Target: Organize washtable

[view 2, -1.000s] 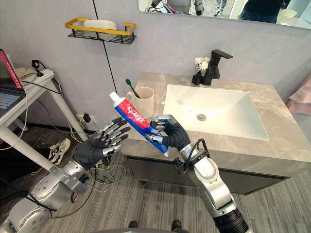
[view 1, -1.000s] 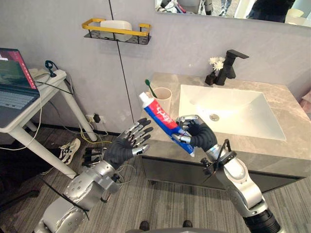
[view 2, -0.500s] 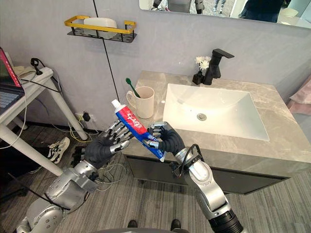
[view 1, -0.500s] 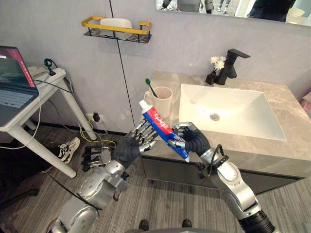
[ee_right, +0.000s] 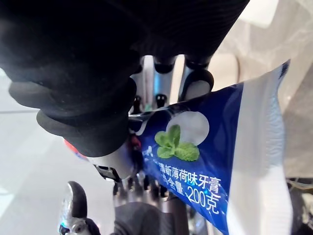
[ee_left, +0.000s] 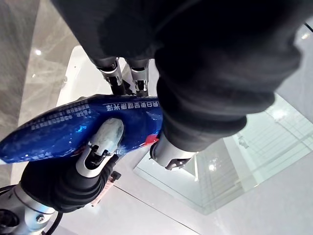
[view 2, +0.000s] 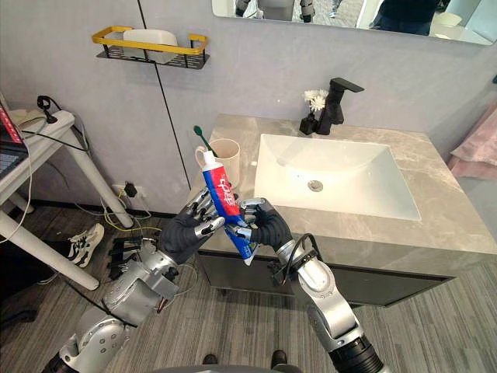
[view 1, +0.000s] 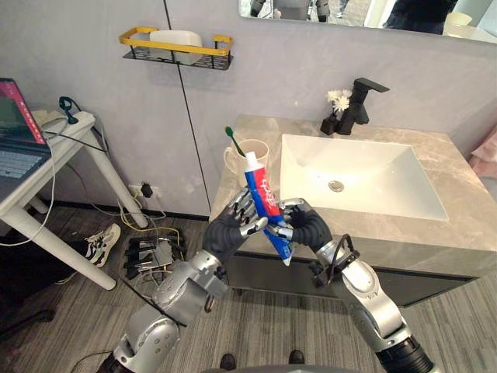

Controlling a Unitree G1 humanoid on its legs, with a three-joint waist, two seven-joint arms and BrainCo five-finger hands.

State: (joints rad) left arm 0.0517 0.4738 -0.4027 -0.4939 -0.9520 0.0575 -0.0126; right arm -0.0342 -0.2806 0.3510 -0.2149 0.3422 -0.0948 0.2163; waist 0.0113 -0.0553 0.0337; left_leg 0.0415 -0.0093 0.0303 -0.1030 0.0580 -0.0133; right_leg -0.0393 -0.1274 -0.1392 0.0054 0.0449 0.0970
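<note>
Closest to the robot, in front of the counter's edge, both hands meet on the toothpaste tube (view 1: pixel 264 200); its long axis stands close to upright, the white cap end on top and leaning a little to the robot's left, the flat crimped end pointing down and toward the right. The right hand (view 1: pixel 309 229) has its fingers and thumb curled round the tube's lower half. The left hand (view 1: pixel 227 233) lays nearly straight, slightly spread fingers (ee_left: pixel 115 73) against the tube's other side, with its thumb beside the tube and not closed round it.

Just behind them is the grey stone washtable (view 1: pixel 435 241). On its left corner stands a pale cup (view 2: pixel 227 154) with a green toothbrush (view 2: pixel 200 136) leaning out of it; the tube's cap shows in front of the cup. To the right lies the white sink (view 1: pixel 365 175). At the sink's far edge stands a black faucet (view 1: pixel 363 97), with small white flowers (view 1: pixel 335 99) just beside it.

On the wall is a yellow-railed shelf (view 1: pixel 175 47) holding a white block (view 1: pixel 175 36), and above the counter a mirror (view 1: pixel 365 9). Off to the left stands a white side table (view 1: pixel 70 140) with a laptop (view 1: pixel 14 132), and a shoe (view 1: pixel 101 242) lies on the floor.
</note>
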